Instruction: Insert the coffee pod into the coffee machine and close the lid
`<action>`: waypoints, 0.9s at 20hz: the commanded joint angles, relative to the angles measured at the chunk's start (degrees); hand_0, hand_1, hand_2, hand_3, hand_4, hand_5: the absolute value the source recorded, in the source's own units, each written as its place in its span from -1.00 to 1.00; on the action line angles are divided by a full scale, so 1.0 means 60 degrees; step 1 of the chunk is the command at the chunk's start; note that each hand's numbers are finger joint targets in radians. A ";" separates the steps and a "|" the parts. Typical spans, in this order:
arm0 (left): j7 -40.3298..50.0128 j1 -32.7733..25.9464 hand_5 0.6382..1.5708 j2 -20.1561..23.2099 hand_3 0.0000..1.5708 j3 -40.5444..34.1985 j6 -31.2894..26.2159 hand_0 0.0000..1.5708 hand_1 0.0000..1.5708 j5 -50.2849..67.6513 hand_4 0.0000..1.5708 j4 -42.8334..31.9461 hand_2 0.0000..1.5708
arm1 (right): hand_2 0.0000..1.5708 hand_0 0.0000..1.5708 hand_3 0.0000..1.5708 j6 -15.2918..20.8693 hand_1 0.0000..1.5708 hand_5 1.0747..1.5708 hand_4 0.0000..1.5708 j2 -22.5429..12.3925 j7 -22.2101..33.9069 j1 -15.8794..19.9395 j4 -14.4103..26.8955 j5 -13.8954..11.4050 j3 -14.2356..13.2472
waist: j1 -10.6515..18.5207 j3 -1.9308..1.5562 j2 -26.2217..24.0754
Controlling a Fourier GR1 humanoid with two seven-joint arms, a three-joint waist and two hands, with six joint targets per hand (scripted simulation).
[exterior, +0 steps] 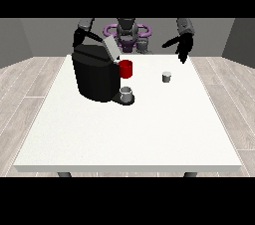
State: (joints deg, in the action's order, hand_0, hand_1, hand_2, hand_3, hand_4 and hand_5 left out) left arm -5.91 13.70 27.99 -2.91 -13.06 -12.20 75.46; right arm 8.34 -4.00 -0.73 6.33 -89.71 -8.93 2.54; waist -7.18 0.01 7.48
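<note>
Front view: coffee pod (167, 76) on table (149, 134), right of centre, apart from coffee machine (96, 75) w/ lid (110, 47) up. Hand at view's right (183, 46) above pod, fingers relaxed, empty. Pod prob light, rigid, small; pinch sides.

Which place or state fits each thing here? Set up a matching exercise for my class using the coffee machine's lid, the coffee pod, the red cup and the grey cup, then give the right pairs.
Things:
1. lid
2. coffee pod
3. red cup
4. grey cup

Places or states:
A. on the machine's base, at its front
B. tilted up, open
C. alone on the white table, towards the view's right
D. beside the coffee machine, behind the grey cup

Pairs: 1-B, 2-C, 3-D, 4-A
</note>
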 commanded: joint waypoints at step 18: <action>-0.1521 0.2469 1.00 -0.0239 -0.15 0.0309 0.1677 0.20 0.20 -0.3081 -1.00 -0.4653 0.23 | -1.00 -1.00 -1.00 0.0168 -1.00 1.00 -1.00 0.0515 0.0727 0.0916 0.0723 -0.0283 0.0263 | -0.0349 0.0003 0.0993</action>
State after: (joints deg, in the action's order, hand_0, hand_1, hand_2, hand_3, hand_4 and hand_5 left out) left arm -12.65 25.81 27.27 -0.47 -6.59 -27.88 52.39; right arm 9.41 -1.22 2.74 11.74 -85.65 -9.82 3.30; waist -8.72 0.02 13.12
